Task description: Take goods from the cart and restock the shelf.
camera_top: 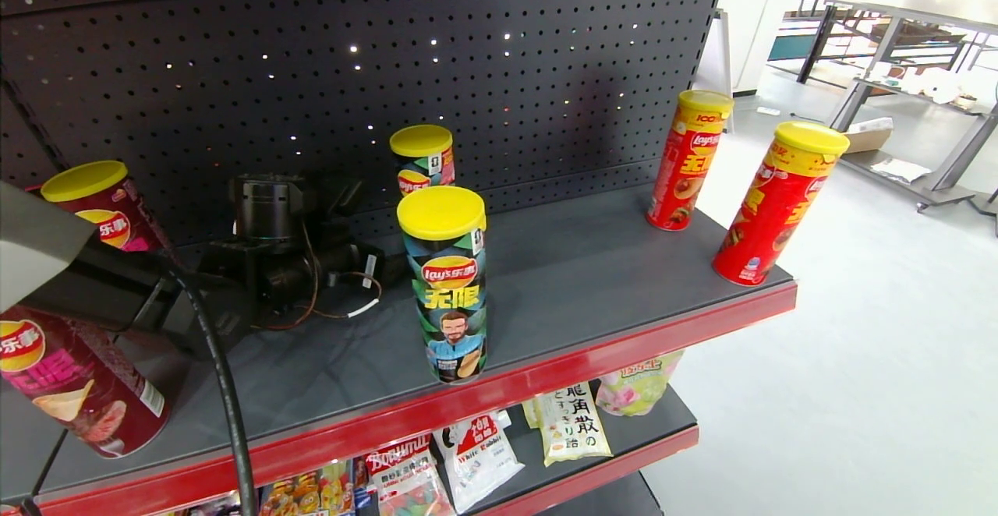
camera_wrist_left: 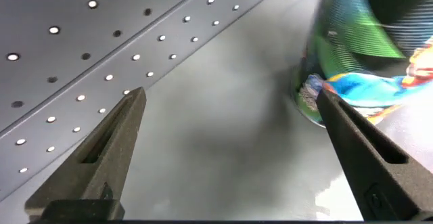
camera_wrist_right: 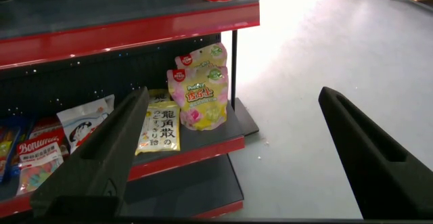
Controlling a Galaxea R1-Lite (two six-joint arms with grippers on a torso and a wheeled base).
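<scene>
Gaping, the left tool (camera_wrist_left: 231, 95) sits beside a glossy cylindrical can (camera_wrist_left: 352, 55); the right tool (camera_wrist_right: 235, 92) gapes too.

The head camera looks forward and down from up high. It is close to the top shelf board (camera_top: 592, 282) and faces the wall of holes (camera_top: 312, 72), with the floor (camera_top: 858, 383) on the right. The left wrist camera sits very low and close over that same board, peeking between the fingers of the left tool (camera_wrist_left: 231, 94) at the same wall. The right wrist camera is lower and farther back. It looks past the right tool (camera_wrist_right: 235, 92) at the snack bags (camera_wrist_right: 199, 95) on the lower shelf (camera_wrist_right: 196, 155), which the head camera sees too.
</scene>
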